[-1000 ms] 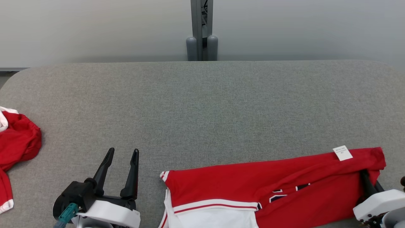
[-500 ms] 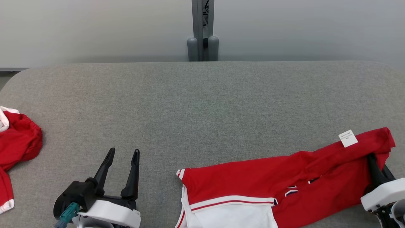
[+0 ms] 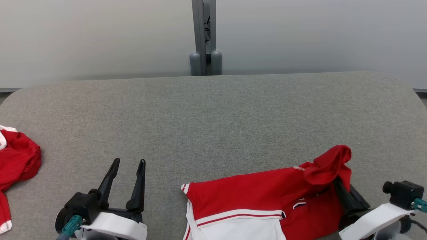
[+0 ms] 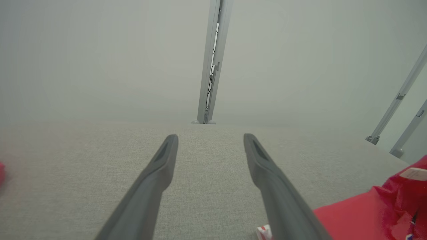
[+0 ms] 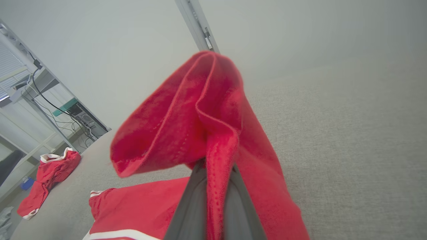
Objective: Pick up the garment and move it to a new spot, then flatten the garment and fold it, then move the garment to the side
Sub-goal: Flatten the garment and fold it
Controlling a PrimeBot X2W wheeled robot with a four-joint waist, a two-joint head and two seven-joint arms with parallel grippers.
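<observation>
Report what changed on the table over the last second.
The right gripper, jaws shut on the end of the red garment, raised that end and swung it leftward, so it now droops folded over. The left gripper, jaws open, and the second red garment at the left stayed put.

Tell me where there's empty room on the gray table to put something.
The middle and back of the table is bare, from the post to the red garment. Another bare strip lies between the left end effector and the crumpled red cloth at the left edge. The near right is crowded: the right end effector pinches the garment there.
</observation>
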